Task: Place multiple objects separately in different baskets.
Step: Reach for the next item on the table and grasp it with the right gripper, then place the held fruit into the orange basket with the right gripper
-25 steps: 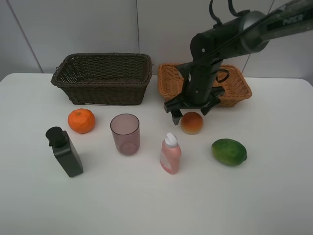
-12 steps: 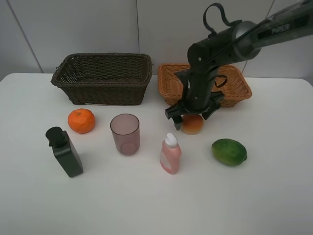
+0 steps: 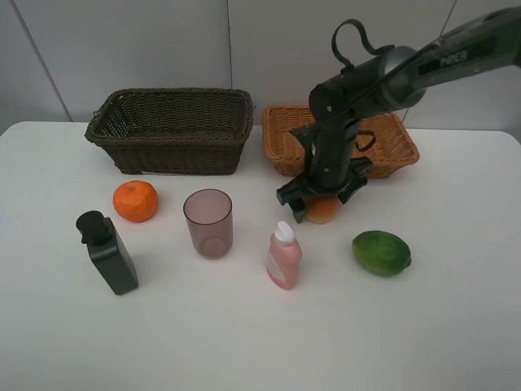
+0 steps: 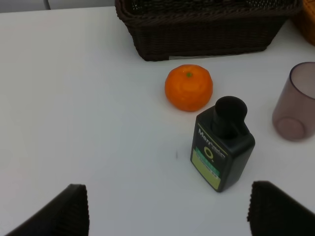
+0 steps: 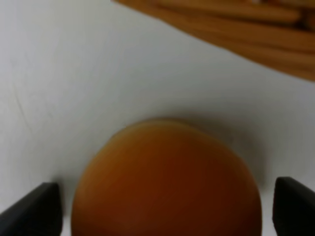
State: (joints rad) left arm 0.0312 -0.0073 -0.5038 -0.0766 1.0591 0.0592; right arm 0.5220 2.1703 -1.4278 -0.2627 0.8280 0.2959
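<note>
My right gripper [image 3: 320,198] is lowered over the red-yellow peach [image 3: 324,212], open, with a finger on each side of it. The right wrist view shows the peach [image 5: 165,177] filling the gap of the right gripper [image 5: 162,209]. My left gripper [image 4: 170,211] is open and empty, hanging above the table short of the black pump bottle [image 4: 221,147] and the mandarin [image 4: 188,87]. In the high view stand the mandarin [image 3: 135,200], black bottle [image 3: 107,252], mauve cup [image 3: 208,222], pink bottle [image 3: 283,257] and green fruit [image 3: 382,252].
The dark brown basket [image 3: 171,130] sits at the back left and the light tan basket [image 3: 281,147] at the back right, right behind the right arm. The left arm does not show in the high view.
The right gripper has come down and slightly toward the front, from above the peach to around it. Nothing else has moved.
</note>
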